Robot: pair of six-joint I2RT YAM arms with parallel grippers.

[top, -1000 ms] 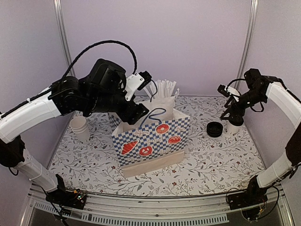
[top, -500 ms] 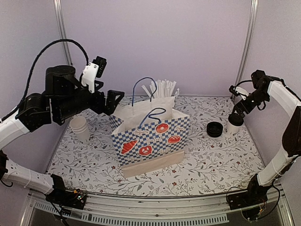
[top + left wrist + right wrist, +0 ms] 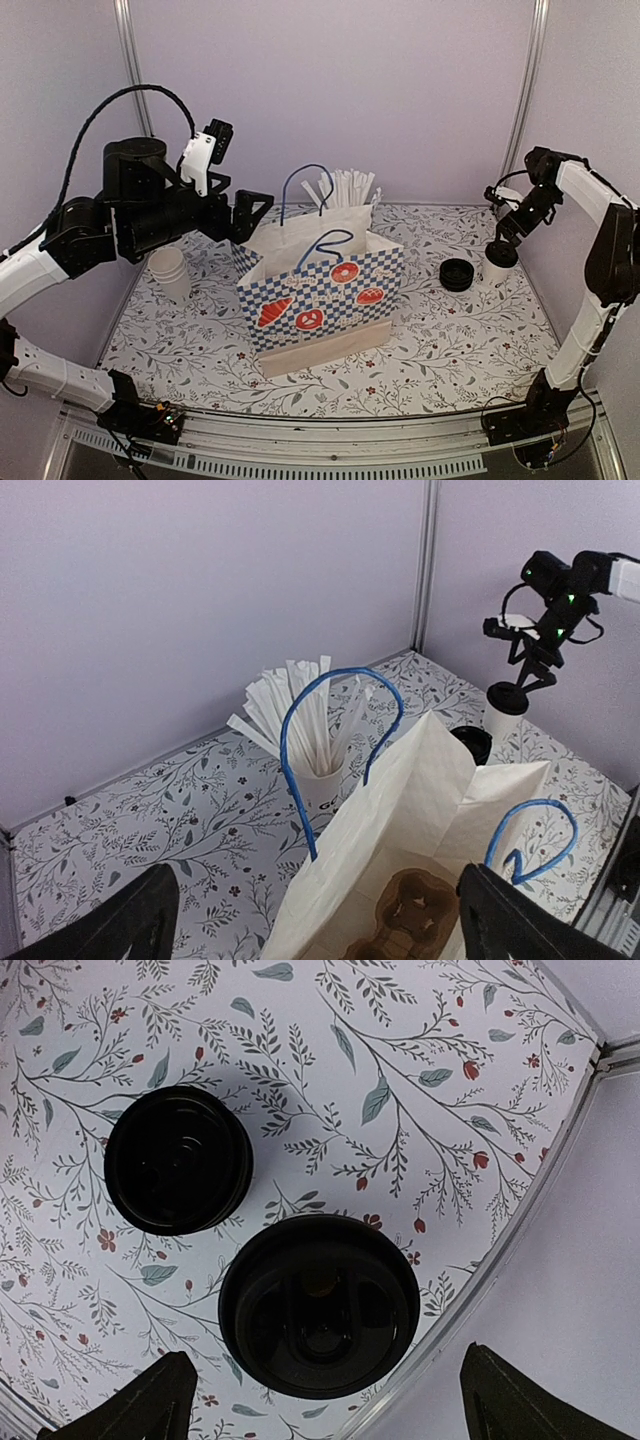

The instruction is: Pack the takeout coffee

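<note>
The takeout coffee [image 3: 497, 263] is a small white cup with a black lid [image 3: 320, 1305], standing at the table's right edge. My right gripper [image 3: 512, 224] hangs open straight above it, not touching; in the right wrist view its gripper [image 3: 330, 1410] frames the lid. A paper bag [image 3: 320, 300] with blue checks and pastry prints stands open mid-table, a brown cup carrier [image 3: 415, 920] on its floor. My left gripper [image 3: 245, 212] is open and empty, above and left of the bag [image 3: 420, 810]. The coffee [image 3: 505, 712] shows beyond the bag.
A stack of black lids [image 3: 456, 274] sits just left of the coffee, also visible as black lids [image 3: 178, 1160] from above. A cup of white straws [image 3: 350, 190] stands behind the bag. Stacked white cups [image 3: 170, 272] stand at far left. The enclosure frame [image 3: 560, 1260] runs close beside the coffee.
My left arm has pulled up and left, away from the bag's mouth, and its jaws have widened. My right gripper has lowered above the coffee.
</note>
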